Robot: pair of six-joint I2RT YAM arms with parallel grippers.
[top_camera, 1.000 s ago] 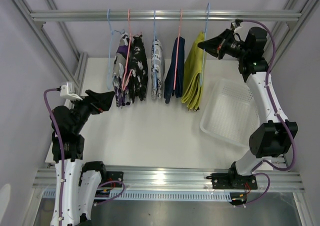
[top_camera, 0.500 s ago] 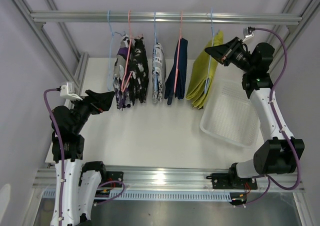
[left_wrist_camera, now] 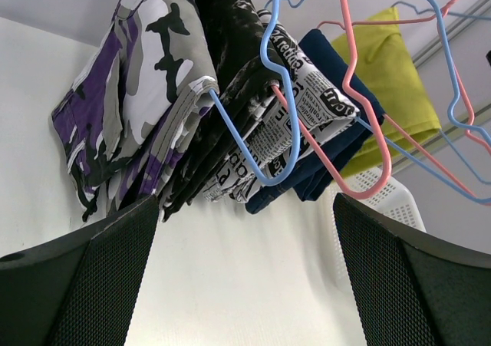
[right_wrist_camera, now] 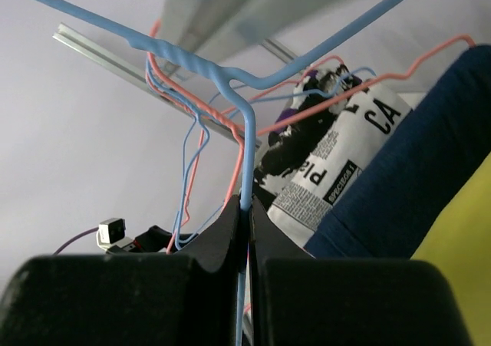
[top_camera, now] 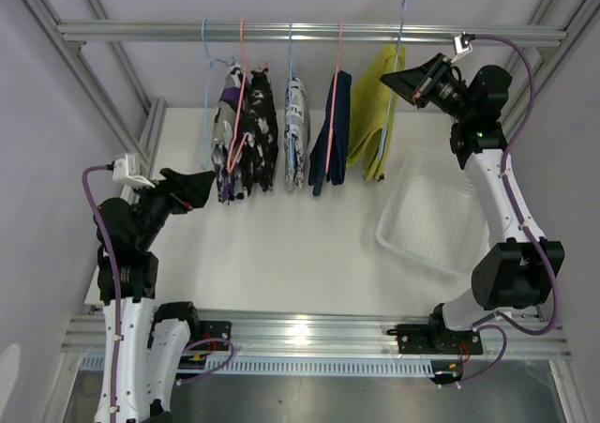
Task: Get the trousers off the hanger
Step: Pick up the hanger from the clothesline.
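The rail (top_camera: 309,31) runs across the top of the frame; the hangers (top_camera: 289,48) hang from it side by side, the trousers (top_camera: 295,132) in a row beneath, over the table (top_camera: 281,254). Upper right, the right gripper (top_camera: 386,83) touches the rightmost hanger (top_camera: 402,24). The basket (top_camera: 431,207) lies on the table below it — centre right; the left gripper (top_camera: 204,188) sits centre left, just beside the row's left end.
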